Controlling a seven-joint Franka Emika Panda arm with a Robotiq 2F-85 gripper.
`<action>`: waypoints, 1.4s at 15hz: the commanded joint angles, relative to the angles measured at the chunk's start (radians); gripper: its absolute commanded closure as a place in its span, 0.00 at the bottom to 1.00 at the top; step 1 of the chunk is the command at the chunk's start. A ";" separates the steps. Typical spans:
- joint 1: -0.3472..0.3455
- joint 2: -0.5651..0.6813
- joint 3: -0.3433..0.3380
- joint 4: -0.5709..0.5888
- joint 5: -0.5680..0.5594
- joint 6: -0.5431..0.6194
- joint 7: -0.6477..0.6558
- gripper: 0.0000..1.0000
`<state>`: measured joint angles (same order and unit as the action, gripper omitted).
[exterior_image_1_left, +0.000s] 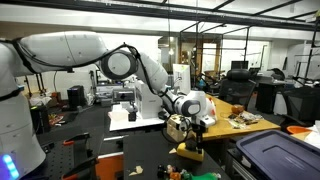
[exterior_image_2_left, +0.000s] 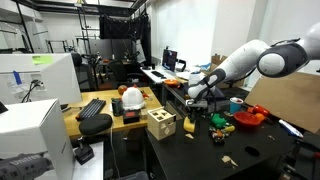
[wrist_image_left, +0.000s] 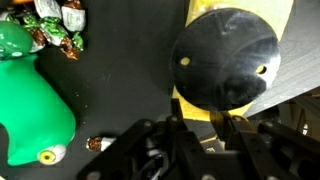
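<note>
Slippage is the risk: the gripper (wrist_image_left: 203, 130) hangs close over a black dome (wrist_image_left: 225, 55) on a yellow block (wrist_image_left: 280, 20), right of a green toy (wrist_image_left: 35, 95); its fingers are partly open and hold nothing. Pinching that round top off-centre could skid it away.

I am working in a robotics lab set in an open, industrial room. High above my gripper (exterior_image_1_left: 190, 140) the bare ceiling (exterior_image_1_left: 250, 12) shows exposed pipes and beams. Well behind the gripper, desks with a monitor (exterior_image_1_left: 238, 68) and office chairs (exterior_image_1_left: 240, 92) fill the floor. My black counter (exterior_image_2_left: 265, 152) stands just beside a wooden bench (exterior_image_2_left: 75, 128) carrying a keyboard (exterior_image_2_left: 90, 108), and white equipment cases (exterior_image_2_left: 45, 75) sit farther off. Beyond them rises black metal framing (exterior_image_2_left: 110, 30).
</note>
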<state>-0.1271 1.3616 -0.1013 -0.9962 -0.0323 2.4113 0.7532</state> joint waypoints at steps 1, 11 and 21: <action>0.025 -0.050 -0.028 -0.062 -0.003 -0.026 0.060 0.32; 0.016 -0.095 0.004 -0.083 0.044 -0.139 0.121 0.00; -0.005 -0.088 0.044 -0.085 0.142 -0.154 0.113 0.00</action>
<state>-0.1223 1.3109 -0.0747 -1.0301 0.0846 2.2658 0.8534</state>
